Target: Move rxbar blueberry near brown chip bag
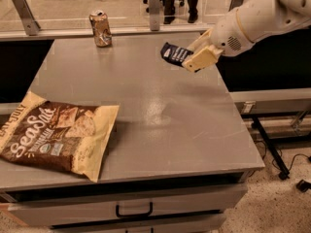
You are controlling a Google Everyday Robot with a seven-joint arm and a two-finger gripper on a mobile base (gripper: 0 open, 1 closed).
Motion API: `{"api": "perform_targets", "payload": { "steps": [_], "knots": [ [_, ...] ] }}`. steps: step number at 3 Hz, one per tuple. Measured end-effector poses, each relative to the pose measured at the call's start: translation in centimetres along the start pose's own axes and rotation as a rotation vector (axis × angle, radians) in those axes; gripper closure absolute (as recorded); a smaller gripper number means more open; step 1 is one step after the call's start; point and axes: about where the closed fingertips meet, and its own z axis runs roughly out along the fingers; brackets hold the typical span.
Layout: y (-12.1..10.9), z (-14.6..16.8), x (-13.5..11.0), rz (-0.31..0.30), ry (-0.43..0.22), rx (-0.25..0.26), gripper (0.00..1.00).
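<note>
Camera view: rxbar blueberry (174, 54) is aloft, pinched in the gripper (190, 58) above the table's (194, 125) far right side.
Held clear of the surface, likely so it carries without dragging; the brown chip bag (53, 137) lies well apart at front left, with a dented drink can (100, 28) at the back.

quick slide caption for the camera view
Tool holds the rxbar blueberry over the far right of the table, brown chip bag lying front left.

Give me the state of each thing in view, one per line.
rxbar blueberry: held in the air, off the table.
gripper: shut on the bar, above the table's far right.
brown chip bag: lying flat, front left.
drink can: upright, far edge.
drawer: shut.
</note>
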Motion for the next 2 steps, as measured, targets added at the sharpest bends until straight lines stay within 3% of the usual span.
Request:
{"api": "perform_targets", "payload": {
  "steps": [2],
  "knots": [
    [5.7, 4.5, -2.1, -0.066, -0.043, -0.155, 1.0]
  ]
}}
